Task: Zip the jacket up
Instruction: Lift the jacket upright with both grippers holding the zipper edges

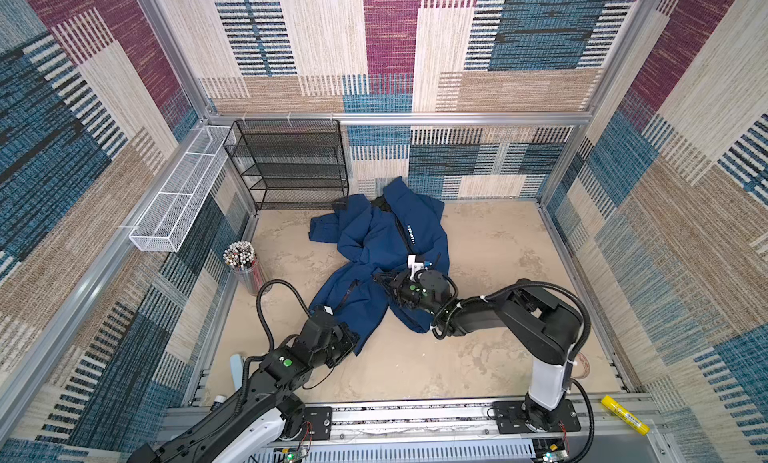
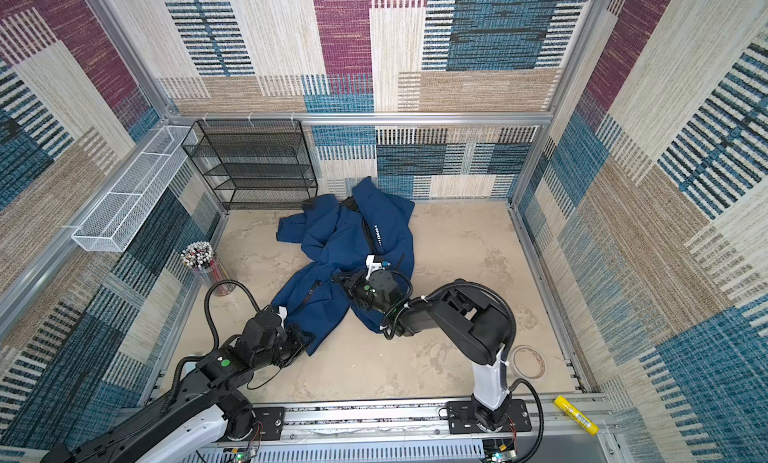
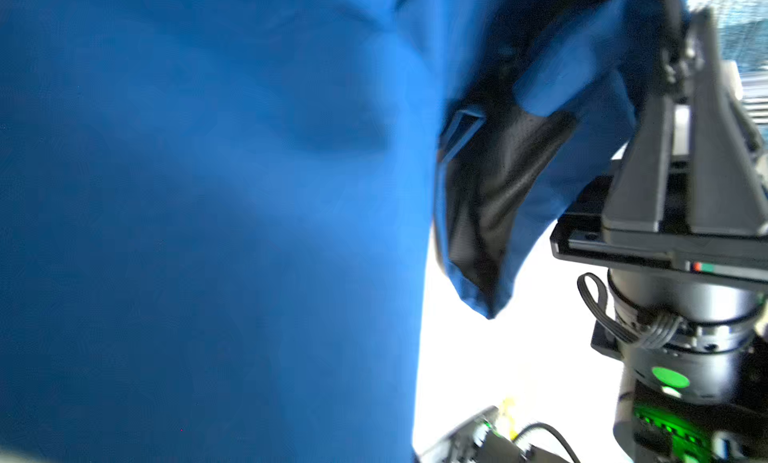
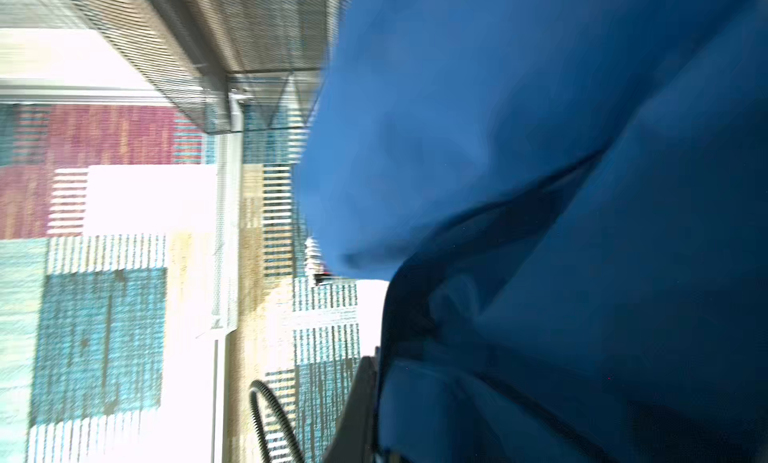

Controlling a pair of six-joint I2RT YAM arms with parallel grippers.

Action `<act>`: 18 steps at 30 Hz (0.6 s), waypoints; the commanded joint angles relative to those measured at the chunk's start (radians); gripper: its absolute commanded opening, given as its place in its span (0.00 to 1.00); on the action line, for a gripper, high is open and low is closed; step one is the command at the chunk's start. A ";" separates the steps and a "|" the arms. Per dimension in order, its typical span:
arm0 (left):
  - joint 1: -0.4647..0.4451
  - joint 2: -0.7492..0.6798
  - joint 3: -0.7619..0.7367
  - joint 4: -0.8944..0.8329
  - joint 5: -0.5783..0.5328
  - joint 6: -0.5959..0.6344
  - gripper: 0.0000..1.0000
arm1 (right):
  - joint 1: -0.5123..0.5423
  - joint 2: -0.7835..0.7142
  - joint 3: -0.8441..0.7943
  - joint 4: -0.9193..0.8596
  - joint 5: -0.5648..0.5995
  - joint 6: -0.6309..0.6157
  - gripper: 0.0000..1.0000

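The navy blue jacket [image 1: 374, 236] [image 2: 332, 240] lies crumpled at the middle back of the table, with white chest text [image 1: 409, 232] beside its black front zipper. My left gripper [image 1: 351, 340] [image 2: 305, 340] sits at the jacket's lower hem corner, shut on the fabric. Its jaws are hidden in the left wrist view, where blue jacket cloth [image 3: 208, 191] fills most of the frame. My right gripper [image 1: 384, 280] [image 2: 343, 279] [image 3: 681, 45] is shut on a fold of the jacket near its middle front. In the right wrist view, jacket cloth [image 4: 540, 108] presses against one dark finger [image 4: 361, 398].
A black mesh shelf [image 1: 291, 162] stands at the back left. A white mesh basket [image 1: 178, 191] hangs on the left wall. A cup of pencils [image 1: 245, 270] stands by the left edge. A tape roll [image 2: 528, 361] lies front right, and a yellow marker [image 1: 625, 414] lies on the front rail.
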 commanded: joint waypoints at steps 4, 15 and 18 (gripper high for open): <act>-0.003 0.106 0.224 0.180 0.064 0.101 0.00 | -0.108 -0.304 -0.123 0.003 -0.045 -0.130 0.00; -0.009 0.453 0.632 0.712 0.163 0.249 0.00 | -0.254 -0.731 -0.077 -0.166 -0.181 -0.342 0.00; -0.009 0.534 0.669 0.921 0.150 0.255 0.00 | -0.257 -0.744 -0.060 -0.100 -0.221 -0.351 0.00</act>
